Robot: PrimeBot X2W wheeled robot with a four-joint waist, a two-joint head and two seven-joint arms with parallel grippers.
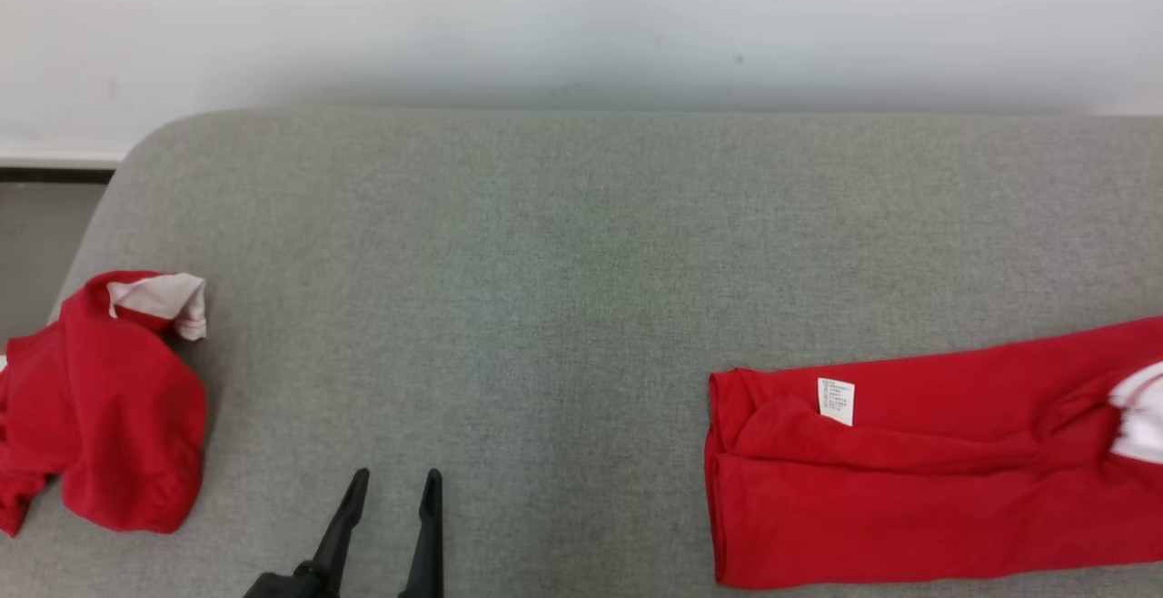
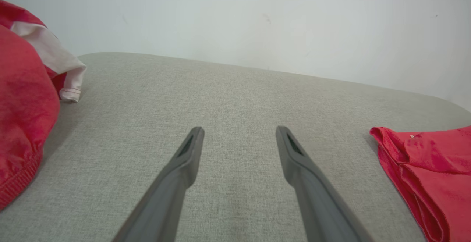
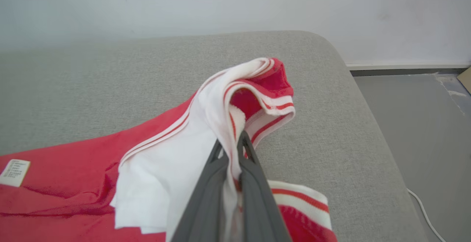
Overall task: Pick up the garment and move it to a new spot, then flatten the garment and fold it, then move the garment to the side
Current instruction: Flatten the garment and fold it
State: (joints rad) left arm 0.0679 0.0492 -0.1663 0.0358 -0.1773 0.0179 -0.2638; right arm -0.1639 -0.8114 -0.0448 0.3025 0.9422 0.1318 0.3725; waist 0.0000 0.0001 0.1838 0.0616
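The right gripper (image 3: 231, 143) is clamped tight on the white striped trim (image 3: 206, 124) of the red garment (image 1: 909, 507), which lies stretched out along the near right edge of the bench (image 1: 545, 262). The left gripper (image 1: 397, 478) hovers spread wide and empty by the near edge. This looks like the folding step. The next move is to carry the held end left over the rest of the garment and let it go there.

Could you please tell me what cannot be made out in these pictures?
- The label on the held garment: print too small to read, head view.
- The held garment's far end: cut off by the head view's right edge.
- The crumpled garment: cut by the head view's left edge, bunched, type unclear.
- The right gripper: tips buried in white fabric, right wrist view.
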